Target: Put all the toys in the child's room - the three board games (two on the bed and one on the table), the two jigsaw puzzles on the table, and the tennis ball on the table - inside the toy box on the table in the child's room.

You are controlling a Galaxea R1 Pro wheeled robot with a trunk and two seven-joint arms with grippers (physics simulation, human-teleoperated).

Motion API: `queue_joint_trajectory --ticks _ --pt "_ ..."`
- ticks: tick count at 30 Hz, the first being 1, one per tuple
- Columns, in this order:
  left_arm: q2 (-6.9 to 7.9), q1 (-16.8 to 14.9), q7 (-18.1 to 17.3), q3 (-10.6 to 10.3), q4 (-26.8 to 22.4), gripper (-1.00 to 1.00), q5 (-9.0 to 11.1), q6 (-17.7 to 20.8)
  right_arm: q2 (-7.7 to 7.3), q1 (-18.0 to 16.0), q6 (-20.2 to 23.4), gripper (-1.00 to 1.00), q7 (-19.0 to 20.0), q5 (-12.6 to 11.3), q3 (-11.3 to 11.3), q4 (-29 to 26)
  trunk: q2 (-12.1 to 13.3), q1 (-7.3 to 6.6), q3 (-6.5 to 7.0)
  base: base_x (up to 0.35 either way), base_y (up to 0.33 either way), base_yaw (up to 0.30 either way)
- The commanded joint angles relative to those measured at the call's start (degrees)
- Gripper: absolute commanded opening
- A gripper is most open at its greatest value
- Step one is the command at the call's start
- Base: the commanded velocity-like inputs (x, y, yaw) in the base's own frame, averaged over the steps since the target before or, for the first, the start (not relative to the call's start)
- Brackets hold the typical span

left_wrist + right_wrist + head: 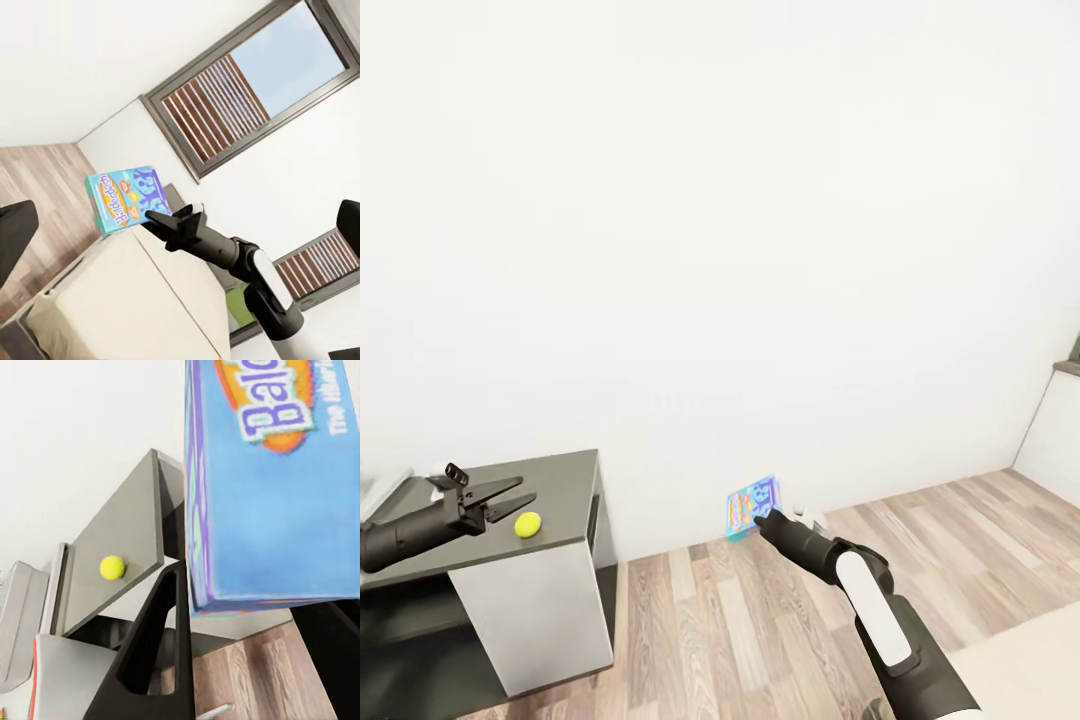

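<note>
Right gripper (760,520) clamped on small blue-teal cardboard board game box (752,507) held aloft over wood-plank floor (760,620), left gripper (510,495) spread wide and empty, small yellow-green tennis ball (528,523) just beside it on dark grey cabinet top (565,490)

A plain white wall (720,220) takes most of the head view. Below it lies a floor (760,620) of light wood planks. The left wrist view shows a dark-framed window (247,90) with brown horizontal slats over part of its glass and blue sky beside them.
</note>
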Motion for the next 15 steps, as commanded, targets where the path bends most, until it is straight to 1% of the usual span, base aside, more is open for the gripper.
queue_joint_trajectory --ticks 1,3,6,15 --pt "0.01 -0.05 -0.22 -0.01 0.00 1.00 -0.02 0.61 0.01 -0.04 0.20 -1.00 -0.16 -0.31 -0.01 -0.05 -0.11 0.06 -0.12 0.291 -0.011 0.286" --pt "0.01 -0.05 -0.22 -0.01 -0.04 1.00 0.01 0.61 0.01 -0.09 0.20 -1.00 -0.18 -0.31 0.07 -0.06 -0.11 0.06 -0.12 0.230 0.005 0.287" --pt "0.01 -0.05 -0.22 -0.02 -0.02 1.00 0.02 0.61 0.01 -0.07 0.20 -1.00 -0.21 -0.31 0.15 -0.08 -0.11 0.06 -0.12 0.121 0.002 0.288" --pt "0.01 -0.05 -0.22 -0.02 -0.01 1.00 0.02 0.61 0.01 -0.07 0.20 -1.00 -0.29 -0.31 0.27 -0.10 -0.11 0.06 -0.12 0.018 0.000 0.289"
